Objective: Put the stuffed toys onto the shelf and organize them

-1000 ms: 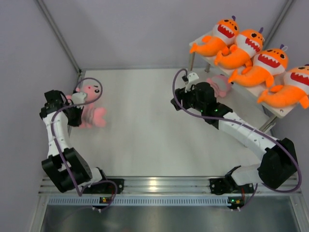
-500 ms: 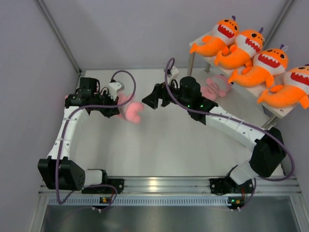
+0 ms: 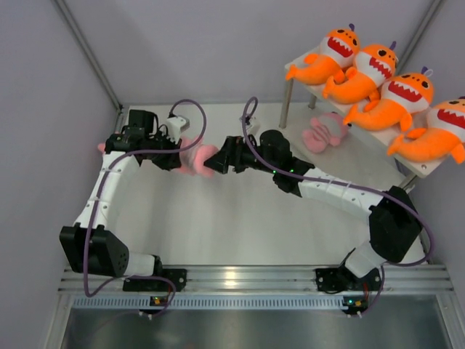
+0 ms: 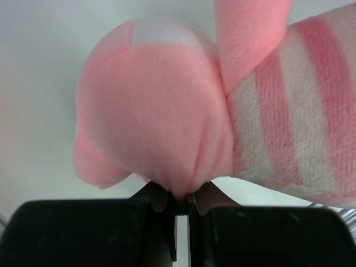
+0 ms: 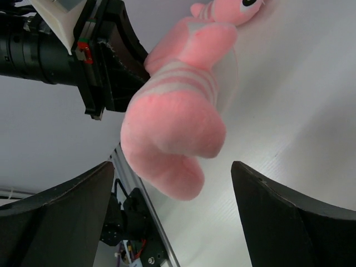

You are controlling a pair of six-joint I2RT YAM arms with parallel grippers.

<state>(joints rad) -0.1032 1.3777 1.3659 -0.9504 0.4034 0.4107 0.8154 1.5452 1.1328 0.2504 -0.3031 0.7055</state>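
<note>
Plush first: the pink striped plush (image 3: pixel 196 156) sits mid-left over the white surface (image 3: pixel 218 225), strung between my two claws with its long axis running roughly left to right in the top view. Its rounded, stripe-banded end points right, toward the right arm. In the right wrist view that end (image 5: pixel 172 133) faces the camera and another pink plush's head with a dark eye shows at the far top edge, beyond the held toy. The left claw (image 3: pixel 176 156) is closed on the toy. From its wrist I see the two jaws pressed together on a small fold at the bottom of a plain pink lobe (image 4: pixel 150 111), with the striped body rising to the right of it. The right claw (image 3: pixel 216 163) is spread wide, one finger (image 5: pixel 61 217) on each side of the plush's rounded end, with a gap showing between each finger and the fabric. That end hangs well above the surface. Well apart at the upper right stands the shelf (image 3: pixel 420 166), with four orange shark plush (image 3: pixel 378 73) lined up on its top board. A third pink plush (image 3: pixel 325 133) lies low beside its near leg.
</note>
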